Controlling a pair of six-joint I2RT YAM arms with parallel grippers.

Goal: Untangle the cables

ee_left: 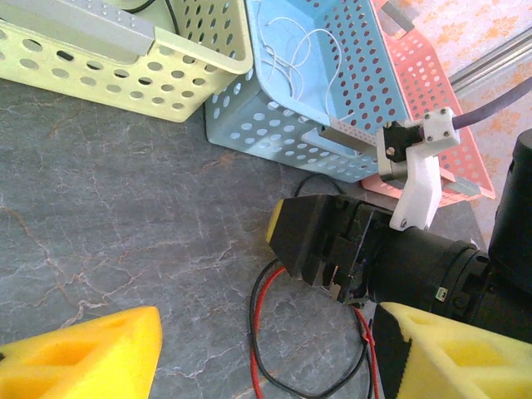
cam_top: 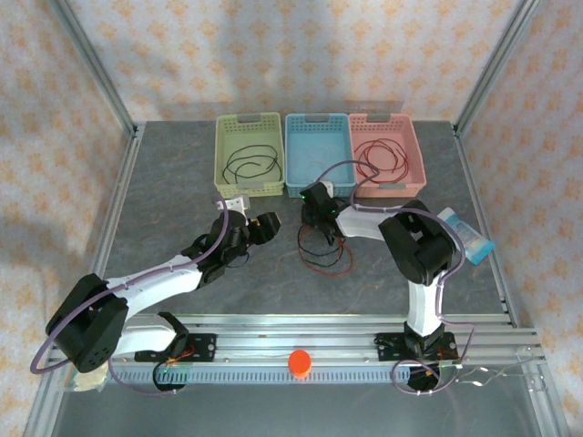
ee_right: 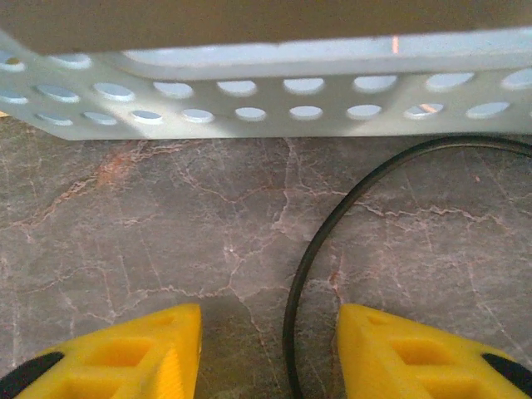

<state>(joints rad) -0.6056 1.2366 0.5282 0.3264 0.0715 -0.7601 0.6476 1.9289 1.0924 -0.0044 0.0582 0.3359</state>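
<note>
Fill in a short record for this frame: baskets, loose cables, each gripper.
yellow basket: black cable coil inside
blue basket: whitish cable inside
pink basket: red cable inside
table: red and black tangle in front of the blue basket
left gripper: open, beside the tangle
right gripper: open, low over the table, black strand between its fingers
</note>
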